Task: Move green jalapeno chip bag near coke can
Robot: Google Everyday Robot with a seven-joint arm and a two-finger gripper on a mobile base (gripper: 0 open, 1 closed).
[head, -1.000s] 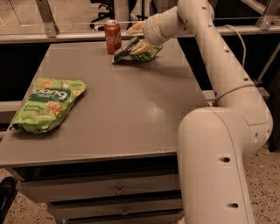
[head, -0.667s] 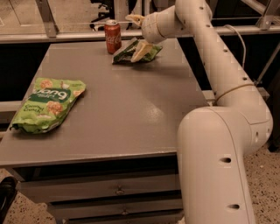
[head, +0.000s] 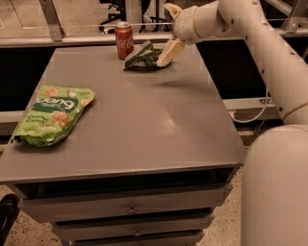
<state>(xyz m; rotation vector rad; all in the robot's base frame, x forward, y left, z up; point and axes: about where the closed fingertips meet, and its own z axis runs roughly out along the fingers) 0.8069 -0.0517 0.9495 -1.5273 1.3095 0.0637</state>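
The green jalapeno chip bag (head: pixel 143 57) lies crumpled on the grey table (head: pixel 144 120) at the far edge, just right of the red coke can (head: pixel 124 40), which stands upright. My gripper (head: pixel 165 34) is at the bag's right end and is open. Its lower finger (head: pixel 169 52) slopes down to the bag's right edge, and its upper finger (head: pixel 172 9) is raised well above the bag. The bag rests on the table and is not held.
A larger flat light-green snack bag (head: pixel 53 113) lies at the table's left edge. My arm (head: pixel 260 43) reaches in from the right over the table's far right corner. Drawers (head: pixel 130 206) are below the table front. A rail runs behind the table.
The fingers have spread apart and the upper one has risen off the bag. The bag still lies crumpled on the table beside the can.
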